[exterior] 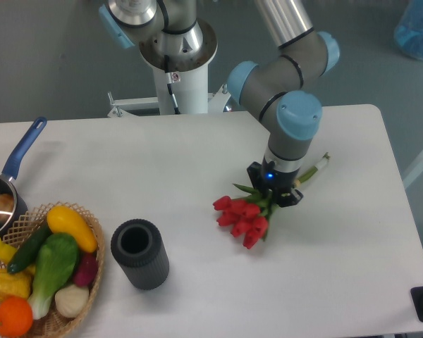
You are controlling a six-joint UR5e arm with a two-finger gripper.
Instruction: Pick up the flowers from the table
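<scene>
Red tulip heads of the flowers (pixel 242 220) above the white surface (pixel 197 162), just right of the dark ribbed cylinder (pixel 139 253), stems running up-right under the gripper (pixel 275 191). Gripper lowered over the stems close behind the blooms, probably for a firm bound hold; jaws hidden, so spread or pinching impossible to tell. One bunch, one cylinder, one basket (pixel 92 278) of produce, one blue-handled pan (pixel 17 158), both left of the cylinder.

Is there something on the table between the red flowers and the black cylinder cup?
No. In the camera view, only bare white table lies between the flowers and the black cup; nothing stands in that stretch.
</scene>
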